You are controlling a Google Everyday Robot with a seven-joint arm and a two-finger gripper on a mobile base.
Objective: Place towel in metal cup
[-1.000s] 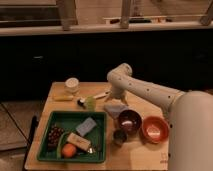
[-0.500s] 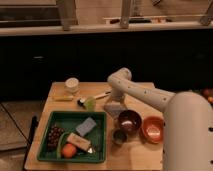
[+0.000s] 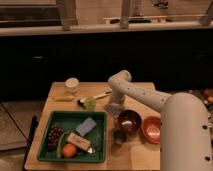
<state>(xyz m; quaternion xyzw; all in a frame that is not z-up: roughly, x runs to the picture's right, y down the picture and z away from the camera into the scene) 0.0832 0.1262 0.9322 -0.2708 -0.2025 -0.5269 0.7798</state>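
The towel is a small flat grey-blue cloth lying on the wooden table, just left of the dark brown bowl. The metal cup is small and shiny. It stands in front of the dark bowl, beside the green tray's right edge. My gripper is at the end of the white arm, pointing down right over the towel's far edge. Whether it touches the cloth is hidden by the arm.
The green tray holds a blue-grey sponge block, grapes, an orange and a bar. An orange bowl is right of the dark bowl. A white cup, a yellow item and a green-headed brush lie at the back left.
The arm has come lower and its near link fills more of the right side. The gripper has sunk well down toward the towel. The towel and cup have not moved.
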